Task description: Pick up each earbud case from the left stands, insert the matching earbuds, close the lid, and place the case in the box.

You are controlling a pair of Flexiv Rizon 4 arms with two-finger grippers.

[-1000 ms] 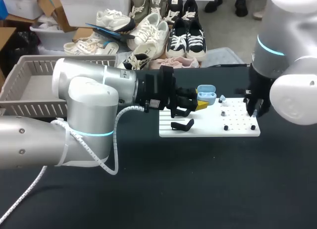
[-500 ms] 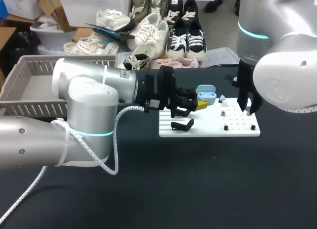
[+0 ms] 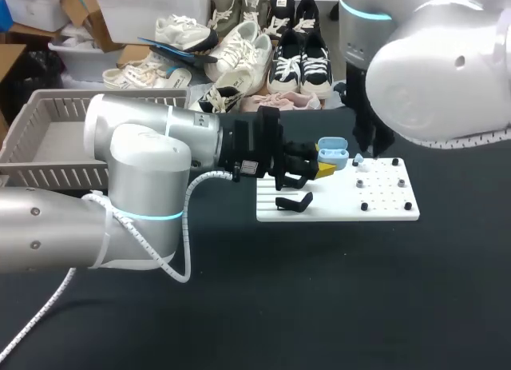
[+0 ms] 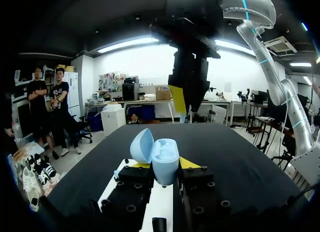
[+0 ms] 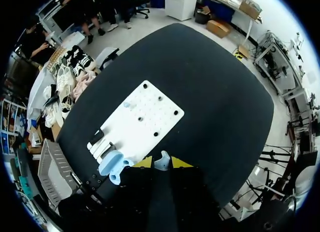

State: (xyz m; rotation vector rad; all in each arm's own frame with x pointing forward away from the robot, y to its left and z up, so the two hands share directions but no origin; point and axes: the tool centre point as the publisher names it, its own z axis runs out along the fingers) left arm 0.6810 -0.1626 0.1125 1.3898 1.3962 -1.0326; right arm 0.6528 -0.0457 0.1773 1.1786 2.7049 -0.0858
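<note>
A light blue earbud case [image 3: 333, 153] with its lid up sits above the white pegboard's [image 3: 383, 210] left end, and my left gripper [image 3: 326, 169] is shut on it. In the left wrist view the case [image 4: 164, 161] stands upright between the yellow fingertips [image 4: 188, 163], lid [image 4: 141, 145] tipped back. My right gripper [image 3: 369, 149] hangs just right of the case and is shut on a pale earbud [image 5: 162, 162], seen between its yellow tips. From the left wrist it shows as the dark right gripper [image 4: 186, 94] high above the case. Another pale blue earbud [image 3: 358, 157] rests on the board.
A black stand [image 3: 294, 202] lies on the board's left part, with several black pegs [image 3: 364, 205] further right. A grey slatted basket [image 3: 32, 174] stands at the table's far left. Dark tabletop stretches in front of the board.
My right arm has risen from the board's right end and swung left toward the open case, earbud in its fingers. The left arm and the case have stayed put.
</note>
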